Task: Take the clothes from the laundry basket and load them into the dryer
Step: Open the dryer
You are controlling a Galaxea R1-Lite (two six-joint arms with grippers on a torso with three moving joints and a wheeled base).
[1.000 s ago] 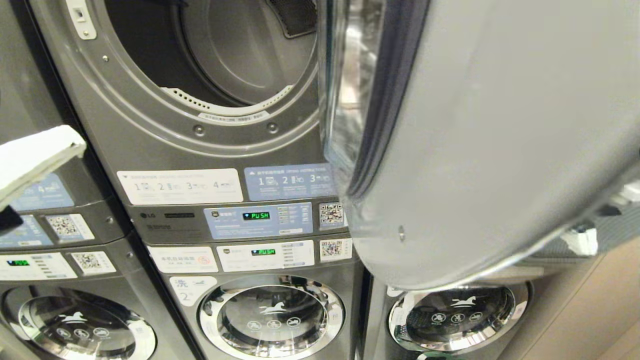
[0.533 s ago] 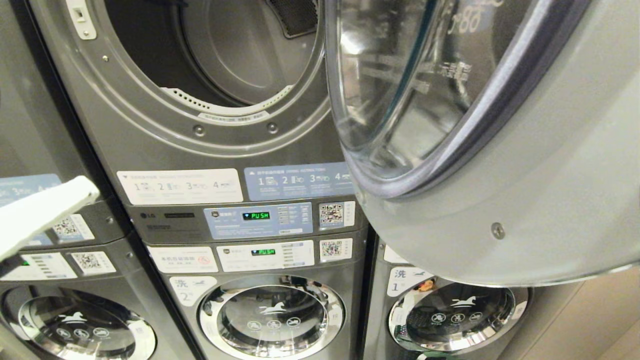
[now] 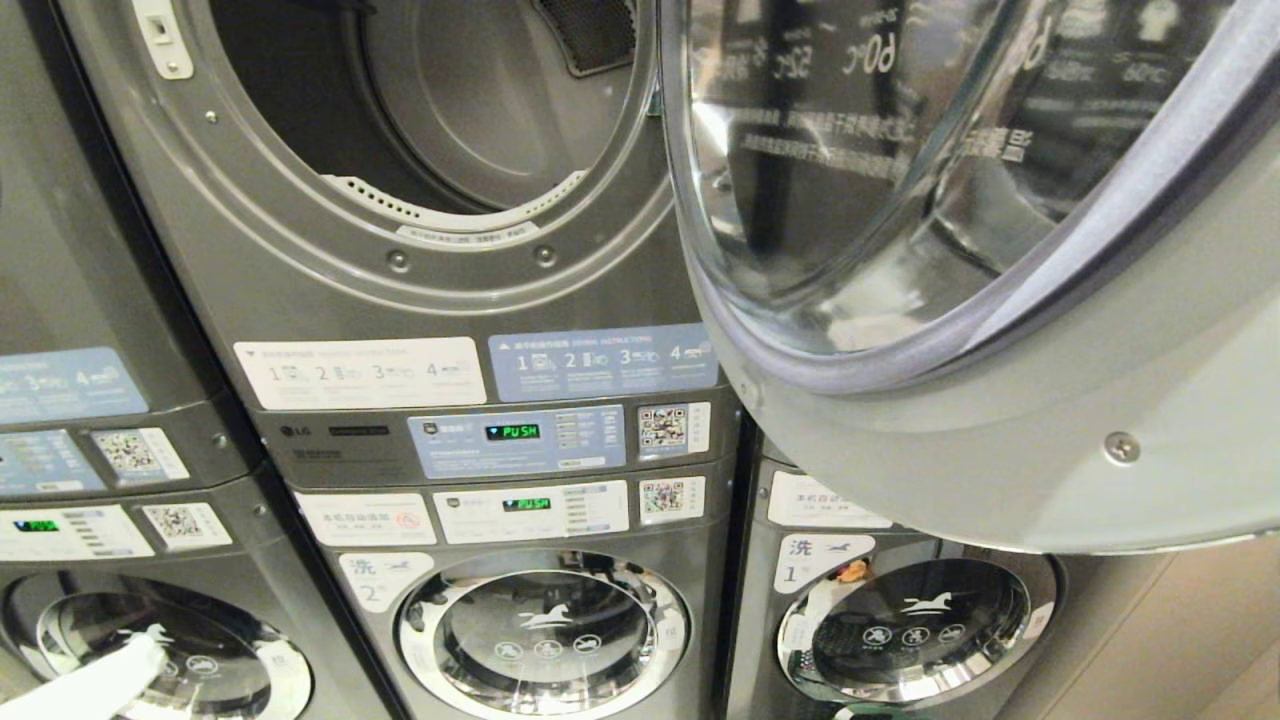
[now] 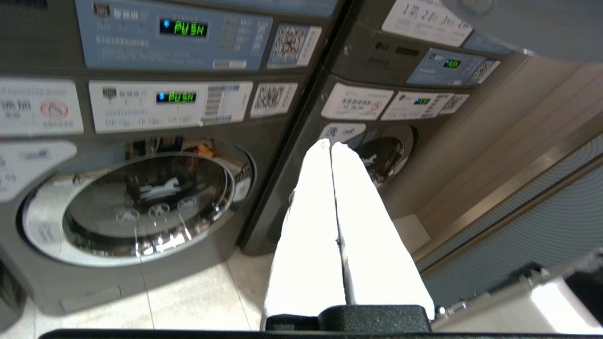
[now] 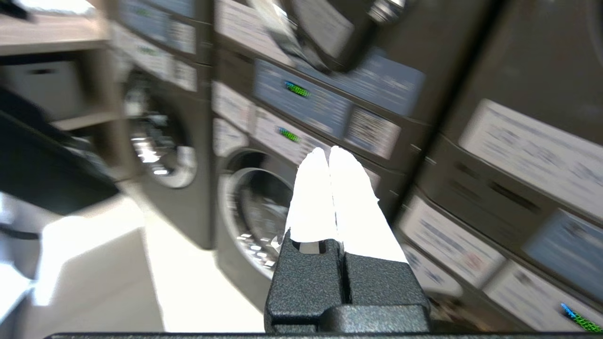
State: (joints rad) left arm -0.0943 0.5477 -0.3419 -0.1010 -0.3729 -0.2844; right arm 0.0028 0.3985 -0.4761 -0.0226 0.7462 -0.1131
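Evidently neither clothes nor laundry basket appear in any view, so which way they lie from either gripper cannot be told; the coming move, as I judge it, turns on finding that basket, presumably low and outside what the head camera takes in. What does show is the goal: the dryer drum (image 3: 470, 110) gapes at about eleven o'clock in the head view, and as far as can be seen it holds nothing, only bare metal and a lint filter at the back. Its door (image 3: 1000, 300) stands swung out toward the camera at two o'clock, glass bowl facing in, leaving the mouth clear from the left side. The left gripper (image 4: 331, 147) has its white fingers pressed together on nothing, pointing at the seam between two lower washers (image 4: 141, 202); in the head view only a tip shows at seven o'clock. The right gripper (image 5: 328, 153) is likewise closed and empty, out of the head view, aimed at a washer front. Judged by the open mouth, the left arm has the freer path.
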